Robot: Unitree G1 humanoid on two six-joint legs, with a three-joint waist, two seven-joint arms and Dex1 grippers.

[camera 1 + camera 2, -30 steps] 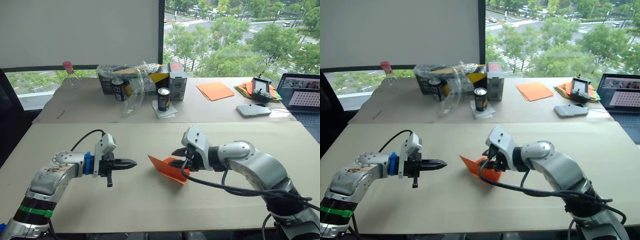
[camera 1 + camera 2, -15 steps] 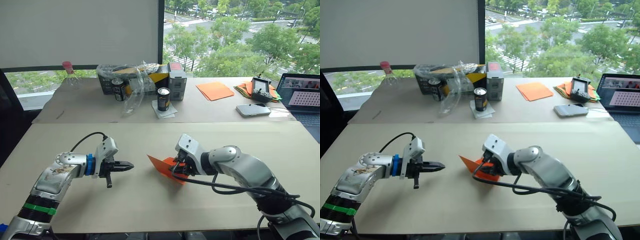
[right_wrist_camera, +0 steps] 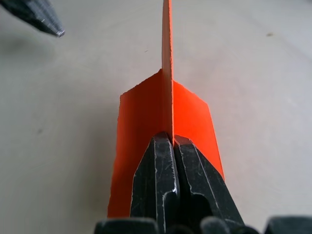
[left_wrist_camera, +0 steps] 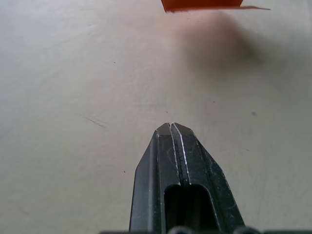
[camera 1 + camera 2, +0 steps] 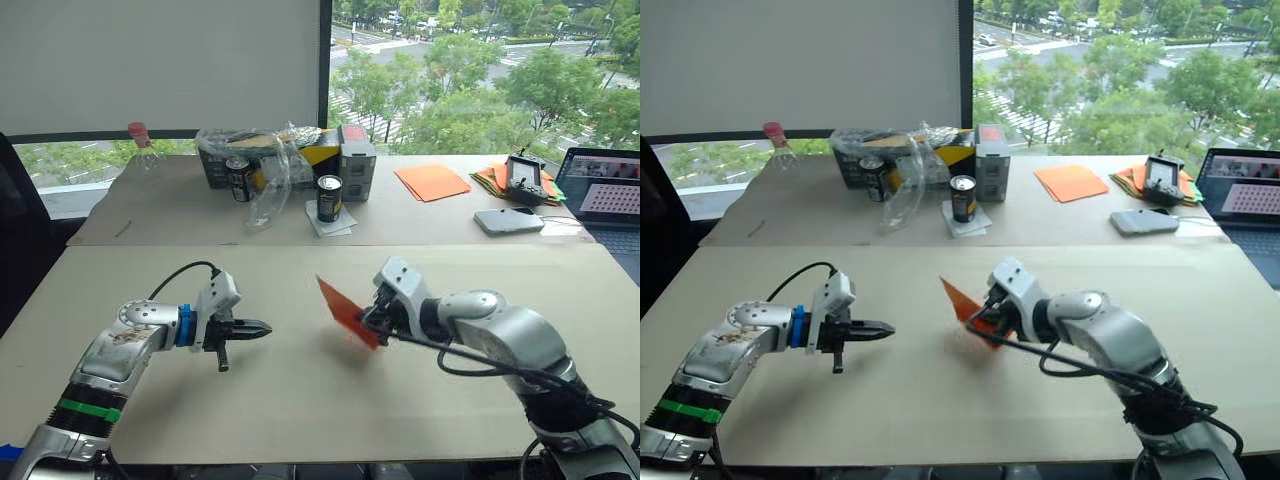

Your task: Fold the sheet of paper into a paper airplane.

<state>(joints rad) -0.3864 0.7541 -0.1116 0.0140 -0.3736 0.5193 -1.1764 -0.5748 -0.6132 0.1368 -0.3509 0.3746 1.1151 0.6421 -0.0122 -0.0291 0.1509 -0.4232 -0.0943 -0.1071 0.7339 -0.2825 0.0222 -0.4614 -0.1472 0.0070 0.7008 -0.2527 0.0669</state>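
Both black fingers of the right gripper [image 5: 370, 318] pinched the folded, pointed orange paper airplane [image 5: 345, 306] mid-frame, seemingly lifted clear for release, while the left gripper [image 5: 262, 327] hung closed, empty.

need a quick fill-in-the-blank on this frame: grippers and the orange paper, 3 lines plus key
1. The folded orange paper airplane is held by the ____ gripper.
2. The left gripper has its fingers ____ and holds nothing.
3. The paper airplane's pointed end faces toward the robot's ____ side.

Missing words: right; shut; left
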